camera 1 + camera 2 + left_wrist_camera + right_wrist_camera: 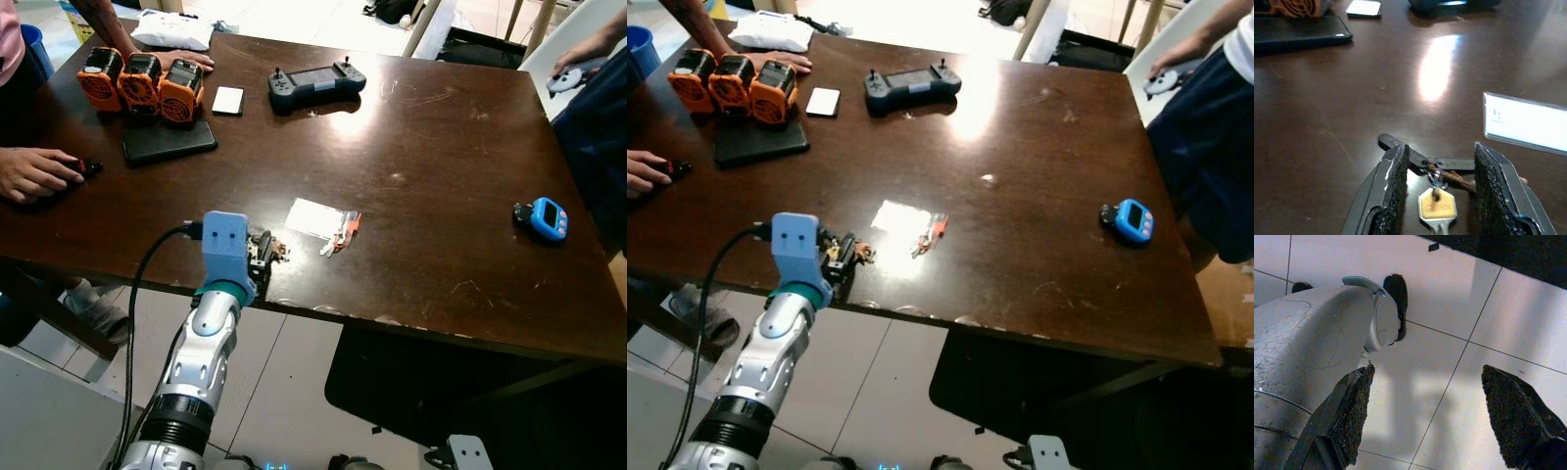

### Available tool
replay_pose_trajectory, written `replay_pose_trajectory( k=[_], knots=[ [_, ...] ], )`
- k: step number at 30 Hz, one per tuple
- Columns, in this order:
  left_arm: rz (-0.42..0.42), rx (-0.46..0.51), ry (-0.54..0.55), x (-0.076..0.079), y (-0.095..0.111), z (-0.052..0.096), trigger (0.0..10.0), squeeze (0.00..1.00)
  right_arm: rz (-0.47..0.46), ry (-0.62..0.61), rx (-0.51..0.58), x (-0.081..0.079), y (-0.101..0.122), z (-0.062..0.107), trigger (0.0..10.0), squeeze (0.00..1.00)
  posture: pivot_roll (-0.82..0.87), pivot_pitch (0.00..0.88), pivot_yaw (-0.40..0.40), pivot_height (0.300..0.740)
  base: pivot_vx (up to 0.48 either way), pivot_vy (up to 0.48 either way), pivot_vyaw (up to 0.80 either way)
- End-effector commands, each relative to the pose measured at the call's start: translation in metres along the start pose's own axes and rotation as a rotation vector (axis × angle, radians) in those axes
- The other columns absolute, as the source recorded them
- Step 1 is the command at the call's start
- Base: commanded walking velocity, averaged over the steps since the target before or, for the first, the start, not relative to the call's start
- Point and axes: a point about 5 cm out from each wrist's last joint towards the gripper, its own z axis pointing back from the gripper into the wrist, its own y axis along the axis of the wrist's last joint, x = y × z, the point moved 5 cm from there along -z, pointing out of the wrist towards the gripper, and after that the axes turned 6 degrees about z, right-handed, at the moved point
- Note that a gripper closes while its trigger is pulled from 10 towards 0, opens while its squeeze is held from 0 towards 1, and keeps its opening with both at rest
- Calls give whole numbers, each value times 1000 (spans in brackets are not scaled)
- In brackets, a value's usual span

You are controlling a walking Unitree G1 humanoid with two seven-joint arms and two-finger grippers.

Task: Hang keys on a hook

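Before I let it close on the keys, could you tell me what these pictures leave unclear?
- The hook: I cannot make one out anywhere, so where the keys should go is unknown.
- Keys: in the left wrist view the bottom edge cuts off the gold key's blade; in the eye views the left tool and its blue mount cover most of them.
- Plastic packet: glare and small size hide its contents.
- Right tool: faces floor tiles, its position by the table unclear.

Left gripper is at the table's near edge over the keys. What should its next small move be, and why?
Probably close the fingers. In the left wrist view the left gripper is open with the keys lying on the table between its two pads, not yet gripped. The right gripper hangs open over the floor.
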Motion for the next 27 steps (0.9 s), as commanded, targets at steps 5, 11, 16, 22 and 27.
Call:
replay_pose_trajectory(
  k=[5, 11, 16, 22, 27],
  knots=[
    [6, -28, -11, -3, -11, 6, 10000, 0, -6, 2, -25, -1, -11, 2, 10000, 0, 85, 158, 24, 740, 0, 0, 0],
    [11, -47, -16, -8, -17, 11, 10000, 0, -6, 2, -25, -1, -11, 2, 10000, 0, 85, 158, 23, 740, 0, 0, 0],
    [7, -59, -7, -12, -21, 12, 7765, 0, -5, 0, -25, 0, -11, 2, 10000, 0, 86, 159, 22, 740, 0, 0, 0],
    [8, -58, 9, -13, -21, 11, 3451, 0, -4, -2, -25, 1, -11, 2, 10000, 0, 79, 155, 20, 740, 0, 0, 0],
    [12, -56, -9, -7, -20, 9, 0, 0, -3, -4, -24, 2, -10, 2, 10000, 0, 75, 151, 20, 740, 0, 0, 0]
  ],
)
